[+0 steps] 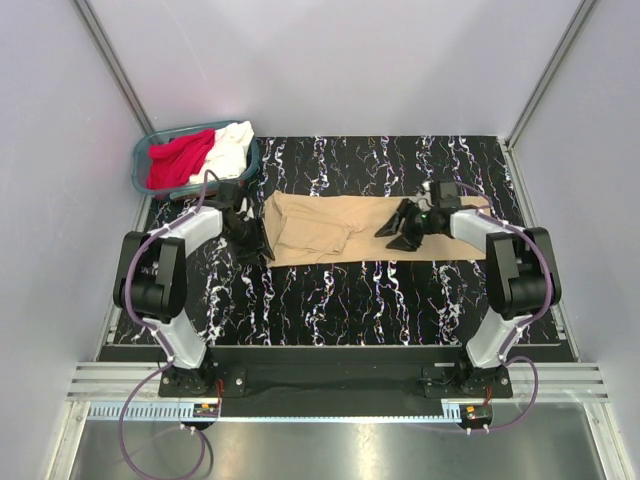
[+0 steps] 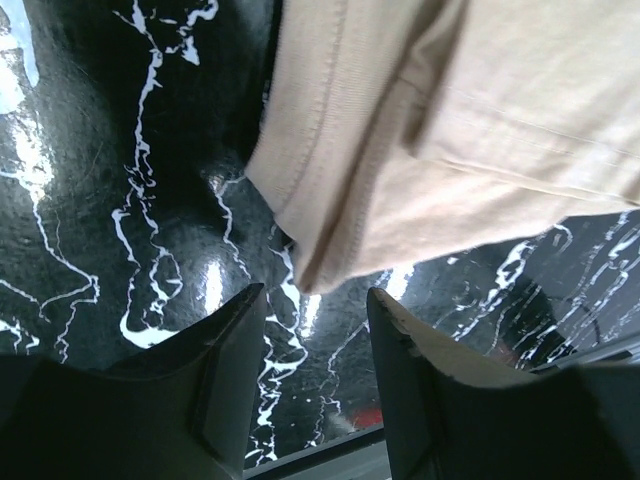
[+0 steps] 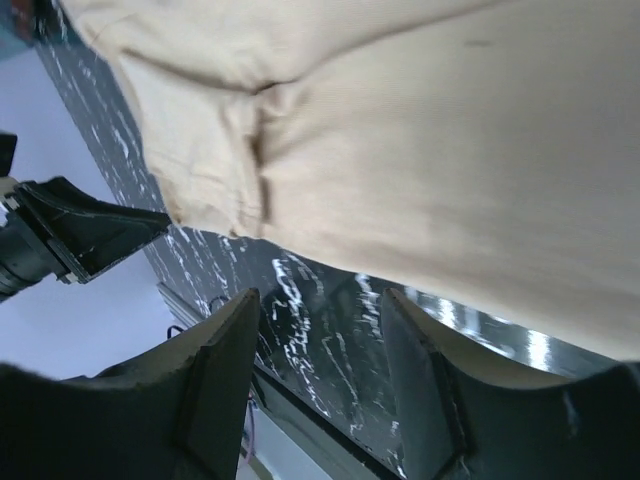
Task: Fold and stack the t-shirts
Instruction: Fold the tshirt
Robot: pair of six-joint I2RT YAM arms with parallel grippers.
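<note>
Since both sets of jaws are spread and empty, left gripper at the tan shirt's 9 o'clock end, right gripper toward 3 o'clock, we should pinch all layers squarely.

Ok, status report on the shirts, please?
Left end effector open, empty; right end effector likewise. Tan-beige cotton t-shirt flat on black marbled table. Red t-shirt, white t-shirt in teal plastic basket.

I see the tan-beige t-shirt folded into a long, rumpled band, lying flat across the middle of the desk, nearer its far edge. The red t-shirt and white t-shirt sit crumpled side by side in the teal basket by the far-left corner.
</note>
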